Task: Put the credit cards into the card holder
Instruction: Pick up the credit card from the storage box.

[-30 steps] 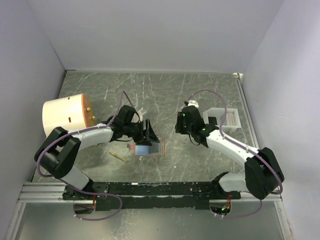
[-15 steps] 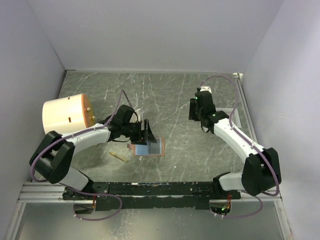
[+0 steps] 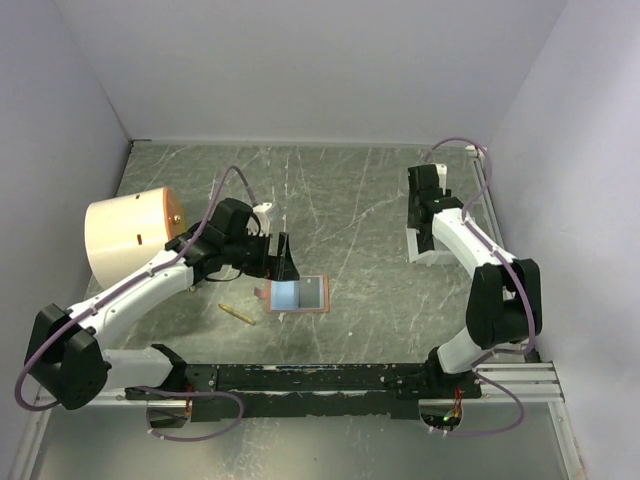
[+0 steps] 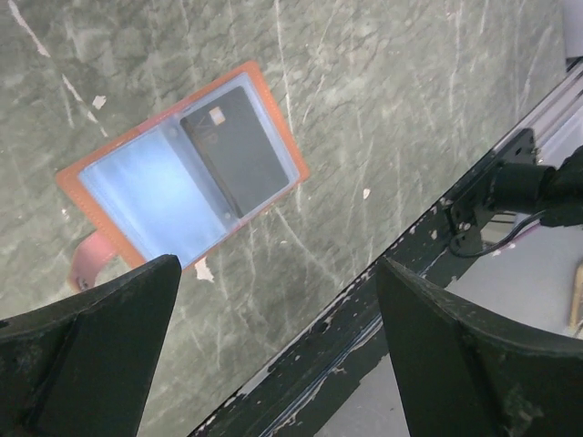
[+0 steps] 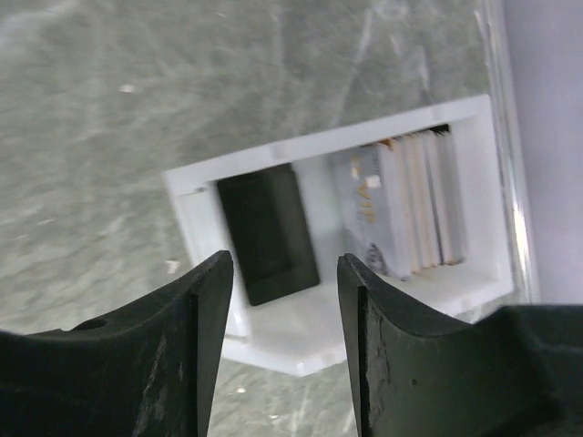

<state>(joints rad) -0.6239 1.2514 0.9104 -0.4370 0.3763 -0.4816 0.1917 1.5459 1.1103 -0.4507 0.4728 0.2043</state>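
Whitish cards point(image 5: 410, 200) stand on edge in the tray point(image 5: 364, 132), the front one's face showing; left tool point(image 4: 278, 273) and right tool point(image 5: 284, 264) gape empty.

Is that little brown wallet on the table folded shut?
No, the wallet lies spread open and flat, with a dark card showing in one of its halves.

One card holder point(image 4: 88, 262) lies open, holding one pale blue card point(image 4: 146, 196) and one dark card point(image 4: 235, 150). One white tray point(image 5: 301, 350) holds several upright cards point(image 5: 410, 200), packed too tightly to count. One cream cylinder point(image 3: 125, 235), one small stick point(image 3: 237, 313).
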